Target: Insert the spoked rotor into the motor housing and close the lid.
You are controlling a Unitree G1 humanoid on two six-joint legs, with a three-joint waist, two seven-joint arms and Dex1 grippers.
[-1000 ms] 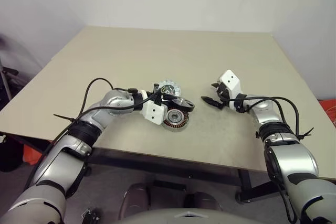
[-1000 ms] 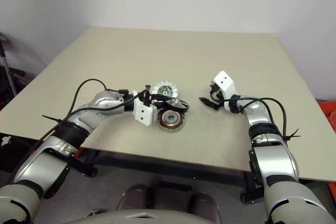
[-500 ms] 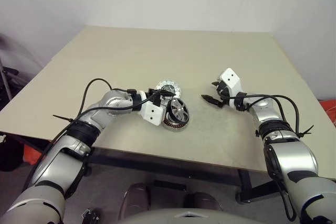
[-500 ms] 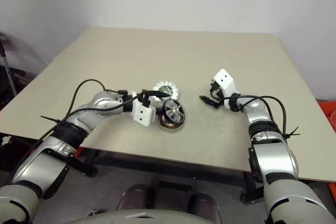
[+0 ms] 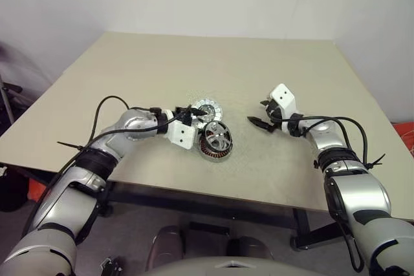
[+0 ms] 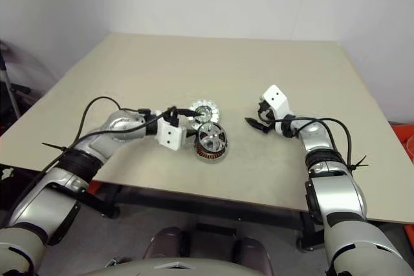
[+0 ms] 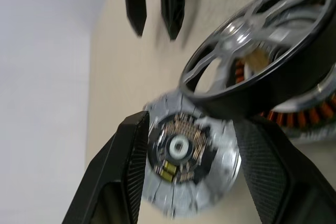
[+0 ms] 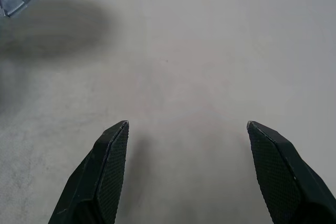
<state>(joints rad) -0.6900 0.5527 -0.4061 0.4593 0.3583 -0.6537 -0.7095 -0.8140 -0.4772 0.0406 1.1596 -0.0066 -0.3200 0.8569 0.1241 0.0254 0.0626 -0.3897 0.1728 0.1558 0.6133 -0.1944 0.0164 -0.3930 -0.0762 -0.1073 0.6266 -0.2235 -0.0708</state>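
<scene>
Since a second ago the left gripper [image 5: 194, 114] has let go of the spoked rotor [image 5: 218, 136] and moved only slightly, staying close by the parts; then its fingers were pinched on the wheel held flat above the motor housing [image 5: 213, 150], now the wheel sits tilted on the housing, one side raised, not seated; the left fingers [image 7: 123, 166] stand apart with nothing between them, and in the left wrist view they frame the lid [image 7: 189, 163], which lies flat on the desk just behind the housing, toward the far edge; whether a fingertip touches the lid I cannot tell; the rotor leans over the copper windings, its dark rim propped on the housing's edge; the right gripper [image 5: 263, 116] hovers well apart, nearer the right edge, its fingers [image 8: 107, 166] spread wide over bare desk and holding nothing; as for progress, the rotor has been brought to the housing but looks only half in, so I judge the insertion unfinished; it likely needs pressing level before the lid can go on; closing the lid is not yet begun, and the left gripper seems well placed to take it up.
</scene>
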